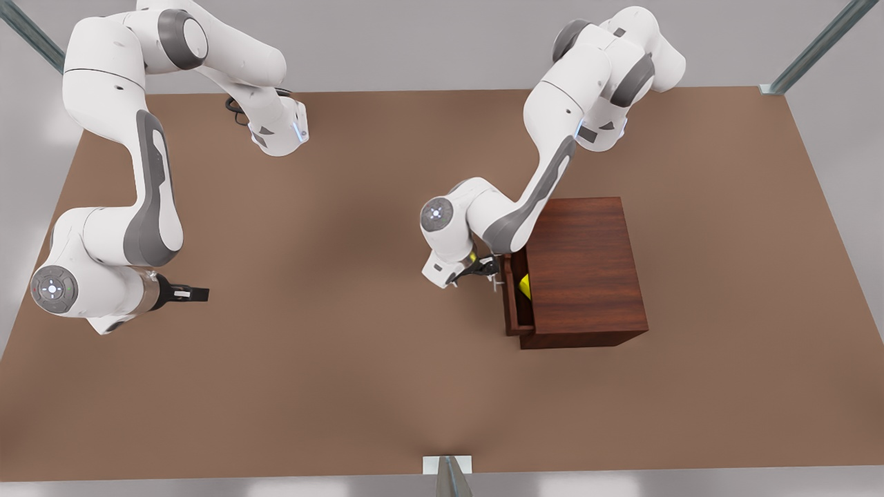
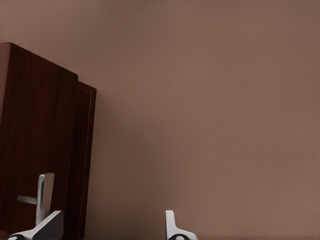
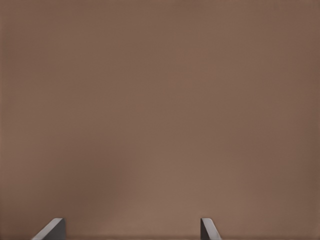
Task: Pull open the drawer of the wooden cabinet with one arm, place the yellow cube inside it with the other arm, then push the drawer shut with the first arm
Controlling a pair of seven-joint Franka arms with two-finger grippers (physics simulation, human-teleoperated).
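Observation:
The wooden cabinet [image 1: 587, 262] stands on the front view's right. Its drawer [image 1: 510, 304] is out by a narrow gap, and the yellow cube [image 1: 525, 285] lies inside it, partly hidden under the cabinet top. My left gripper [image 1: 483, 268] is open right at the silver handle [image 1: 496, 279]. In the left wrist view, the handle [image 2: 42, 197] sits beside one fingertip [image 2: 50, 227] of that gripper [image 2: 110, 227], against the cabinet's dark wood [image 2: 35, 125]. My right gripper [image 1: 200, 295] waits open at the front view's left, low over bare table [image 3: 160, 100], fingers apart [image 3: 132, 229].
The brown table [image 1: 331, 359] spreads wide between the two arms and in front of the cabinet. Metal frame posts stand at the table's corners [image 1: 815, 48] and at the middle of the near edge [image 1: 447, 473].

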